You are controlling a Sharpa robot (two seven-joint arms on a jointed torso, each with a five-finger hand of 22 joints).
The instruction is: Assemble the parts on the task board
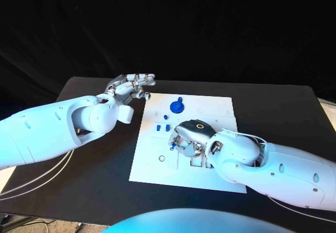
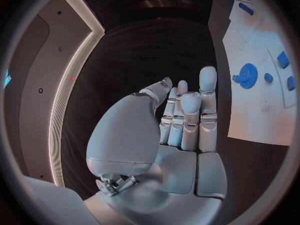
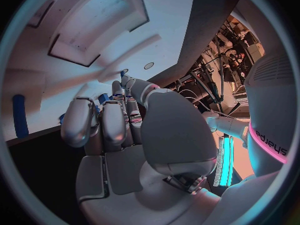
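The white task board [image 1: 210, 109] lies in the middle of the black table. A blue gear [image 1: 177, 106] sits near its far edge, with three small blue parts [image 1: 162, 127] just nearer. My right hand [image 1: 190, 135] is down on the board's middle, fingers curled in; a small blue part [image 3: 103, 99] shows pinched between its thumb and fingers, seen also at the fingertips [image 1: 173, 143]. My left hand [image 1: 130, 87] hovers off the board's far left corner, fingers partly bent and holding nothing. From the left wrist, the left hand [image 2: 181, 120] faces the gear [image 2: 247, 76] and board [image 2: 256, 115].
A long blue peg [image 3: 20, 116] lies on the board beside my right hand. Rectangular recesses [image 3: 94, 20] are cut into the board ahead of that hand. Black table [image 1: 91, 165] stretches wide to the left and right of the board.
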